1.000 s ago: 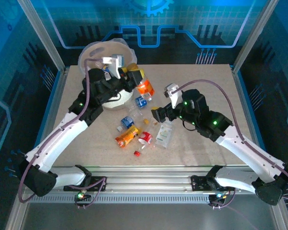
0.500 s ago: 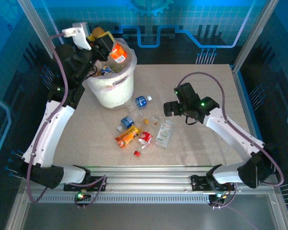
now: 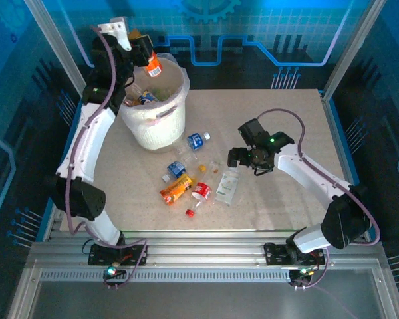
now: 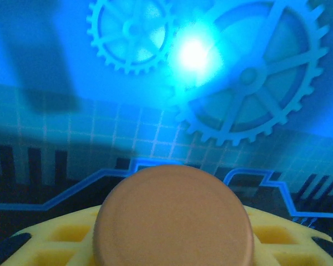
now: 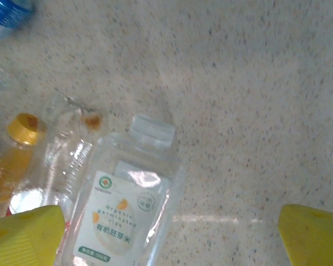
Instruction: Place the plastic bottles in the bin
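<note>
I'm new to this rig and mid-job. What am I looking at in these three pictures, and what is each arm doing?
Two robot arms work at a table. The overhead picture looks down from behind them. The other two pictures come from a camera on each wrist. The left gripper is shut on an orange-labelled bottle, raised over the far rim of the white bin. Its wrist camera looks along that bottle's cap. The right gripper hangs open above a clear white-labelled bottle. More bottles lie beside it, such as an orange one.
</note>
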### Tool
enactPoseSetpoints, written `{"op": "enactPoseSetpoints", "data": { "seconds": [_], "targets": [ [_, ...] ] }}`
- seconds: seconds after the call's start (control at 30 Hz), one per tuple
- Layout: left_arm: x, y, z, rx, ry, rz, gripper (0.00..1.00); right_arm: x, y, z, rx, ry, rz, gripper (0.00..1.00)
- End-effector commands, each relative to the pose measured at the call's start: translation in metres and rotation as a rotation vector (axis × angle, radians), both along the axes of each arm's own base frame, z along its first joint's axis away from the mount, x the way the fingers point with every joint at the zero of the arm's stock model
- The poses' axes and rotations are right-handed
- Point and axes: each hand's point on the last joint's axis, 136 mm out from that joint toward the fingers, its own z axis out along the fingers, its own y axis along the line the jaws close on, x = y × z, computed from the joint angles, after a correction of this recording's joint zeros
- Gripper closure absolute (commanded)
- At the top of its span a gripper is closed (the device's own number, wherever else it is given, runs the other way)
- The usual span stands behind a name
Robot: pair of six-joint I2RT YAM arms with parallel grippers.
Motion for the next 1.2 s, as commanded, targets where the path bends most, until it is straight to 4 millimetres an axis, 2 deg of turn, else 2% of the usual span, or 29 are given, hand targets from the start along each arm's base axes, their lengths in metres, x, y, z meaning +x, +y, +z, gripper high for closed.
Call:
{"op": "enactPoseSetpoints", "data": {
  "seconds": [0.0,0.4,0.7,0.93,1.03,1.17],
  "targets": [
    [0.011,0.008,0.001,0.043,-0.001,0.027,0.73,-0.021,0.002,-0.016,0.014,0.084,-0.051,0.00],
    [0.047,0.005,-0.073,0.052,0.173,0.000,0.69,-0.039,0.015,-0.027,0.073,0.081,-0.068,0.00],
    [0.059,-0.004,-0.110,0.024,0.266,-0.042,0.51,-0.044,0.027,-0.031,0.080,0.089,-0.062,0.00],
    [0.062,-0.004,-0.121,0.027,0.298,-0.041,0.26,-0.048,0.035,-0.040,0.084,0.097,-0.052,0.00],
    [0.061,-0.003,-0.117,0.029,0.293,-0.036,0.19,-0.049,0.037,-0.043,0.093,0.095,-0.044,0.00],
    [0.057,-0.001,-0.109,0.031,0.282,-0.030,0.16,-0.050,0.036,-0.046,0.083,0.099,-0.051,0.00]
  ]
}}
